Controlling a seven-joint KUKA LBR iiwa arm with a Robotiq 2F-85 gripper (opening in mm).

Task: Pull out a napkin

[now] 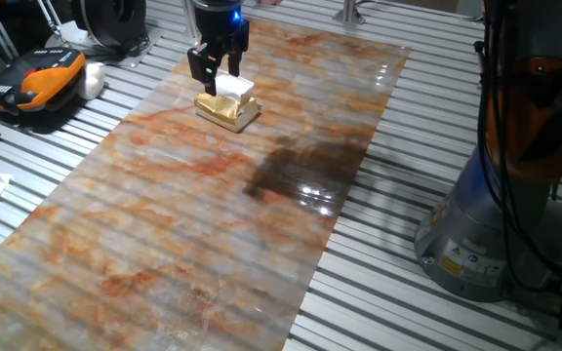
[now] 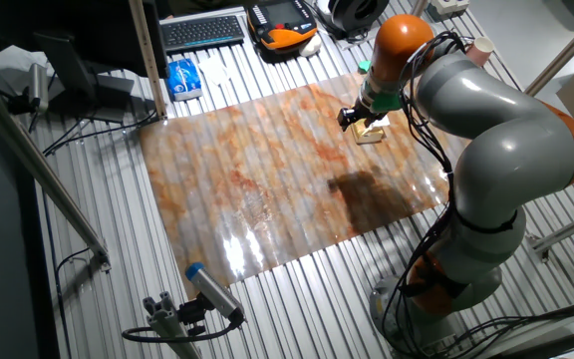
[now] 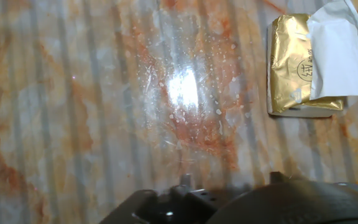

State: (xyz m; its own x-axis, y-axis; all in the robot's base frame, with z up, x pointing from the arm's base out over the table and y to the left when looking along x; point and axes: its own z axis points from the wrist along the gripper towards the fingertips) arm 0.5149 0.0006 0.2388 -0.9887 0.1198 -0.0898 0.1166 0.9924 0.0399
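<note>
A small shiny gold box (image 1: pixel 228 113) (image 2: pixel 370 136) (image 3: pixel 294 62) sits at the far end of the marbled mat. A white napkin (image 1: pixel 235 88) (image 3: pixel 340 56) sticks out of its top and folds over one side. My gripper (image 1: pixel 217 74) (image 2: pixel 366 121) hangs well above and behind the box. Its two dark fingers stand apart with nothing held between them. In the hand view the box lies off at the upper right, and only the dark underside of the hand shows along the bottom edge. The fingertips do not show there.
The marbled orange-grey mat (image 1: pixel 193 224) covers a slatted metal table. A dark patch (image 1: pixel 305 171) marks the mat's middle. An orange-black device (image 1: pixel 32 83) lies at the far left, the arm's base (image 1: pixel 496 224) stands at the right. A keyboard (image 2: pixel 202 30) and blue pack (image 2: pixel 180 78) lie beyond the mat.
</note>
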